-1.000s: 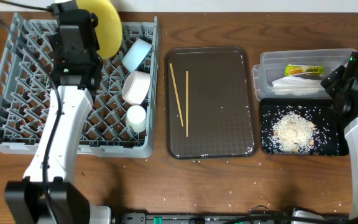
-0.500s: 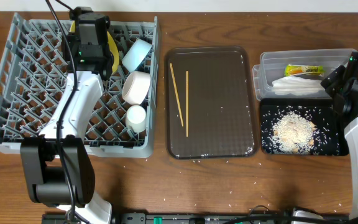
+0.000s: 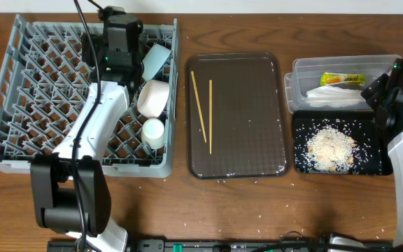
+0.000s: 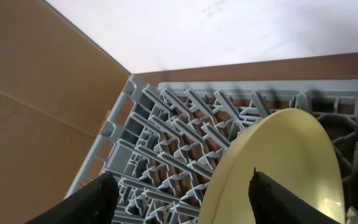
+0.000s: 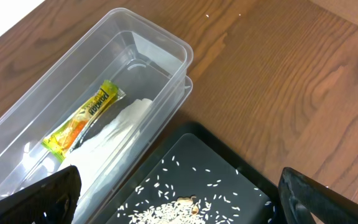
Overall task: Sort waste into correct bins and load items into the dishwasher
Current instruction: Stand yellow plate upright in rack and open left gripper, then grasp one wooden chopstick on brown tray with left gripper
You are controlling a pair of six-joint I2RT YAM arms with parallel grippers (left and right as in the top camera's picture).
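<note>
The left gripper [image 4: 182, 180] hung over the far right part of the grey dish rack [image 3: 19, 91] with its jaws spread wide. In the left wrist view the yellow plate [image 4: 278, 162] stood on edge among the rack's pegs. One of the fingers [image 4: 89, 202] was well apart from the plate, and the other lay across the plate's lower edge. Whether that second finger touched the plate was hard to tell from this angle. The overhead view hid the plate under the arm.

Just right of the arm, along the rack's right side, sat the light blue bowl [image 3: 157, 60], the white bowl [image 3: 154, 96] and the small white cup [image 3: 152, 131], running from the far edge to the near one. The chopsticks [image 3: 202, 110] lay on the brown tray [image 3: 250, 126] beside the rack.

The right gripper [image 5: 179, 174] was also wide open and held nothing. It hovered over the black tray [image 3: 375, 162], where the rice crumbs [image 3: 329, 148] lay piled near the middle. The clear tub [image 5: 163, 62] stood just behind that tray, with the yellow-green wrapper [image 5: 87, 118] and the white napkin [image 5: 114, 134] inside it. A few stray grains dotted the table [image 3: 257, 210].
</note>
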